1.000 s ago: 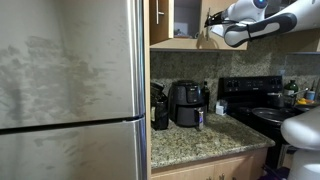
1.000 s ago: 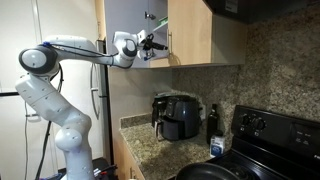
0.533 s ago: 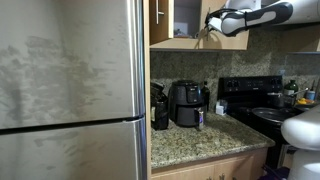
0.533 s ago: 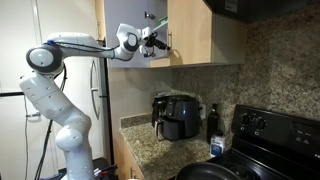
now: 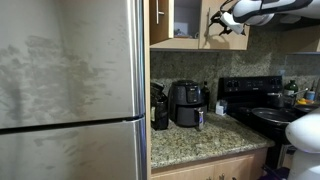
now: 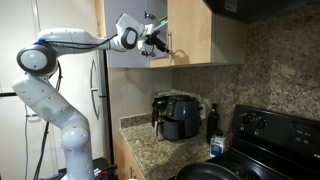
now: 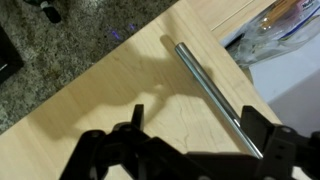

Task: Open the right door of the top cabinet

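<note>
The gripper (image 7: 195, 160) filled the bottom edge of the wrist view, its dark fingers spread wide apart and clamped on nothing. The metal handle (image 7: 210, 85) ran diagonally up from between them, its lower end close to the right-hand finger. Behind the handle lay the pale wood of the right door (image 7: 110, 90). Past its edge, in the upper right corner, a strip of cabinet interior and a clear container (image 7: 285, 30) showed, as the left door stood open; the right one was still shut.

Judged from that, the approach was done and the door still shut. Gripping the handle and swinging the door fully out remained.

Farther off, the granite counter (image 7: 70, 40) filled the upper left of the wrist view. In both exterior views the gripper (image 5: 222, 19) (image 6: 157, 42) sat high against the top cabinet, above the air fryer (image 5: 187, 103).

The door (image 6: 190, 30) had not swung yet. The fingertips were in view, but any contact with the handle was unclear.
</note>
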`<state>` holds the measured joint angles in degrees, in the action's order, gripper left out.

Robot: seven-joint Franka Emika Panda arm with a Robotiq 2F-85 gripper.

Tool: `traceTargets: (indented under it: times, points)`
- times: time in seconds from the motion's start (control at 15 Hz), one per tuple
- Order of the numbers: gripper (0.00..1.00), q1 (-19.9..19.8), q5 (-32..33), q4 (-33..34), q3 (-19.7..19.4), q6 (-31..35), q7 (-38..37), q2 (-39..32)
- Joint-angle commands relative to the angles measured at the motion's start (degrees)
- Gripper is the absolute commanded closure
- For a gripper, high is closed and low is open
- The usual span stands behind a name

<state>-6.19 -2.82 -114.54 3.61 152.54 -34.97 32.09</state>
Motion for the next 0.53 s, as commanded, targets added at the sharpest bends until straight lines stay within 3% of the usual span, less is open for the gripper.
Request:
traceTargets:
  times: [0.0, 0.47]
  points:
    - [0.0, 0.08, 1.76, -1.0, 0.48, -0.26, 9.45, 1.82]
    - [0.0, -0.59, 1.84, 0.91, 2.11, 1.19, 12.13, 0.12]
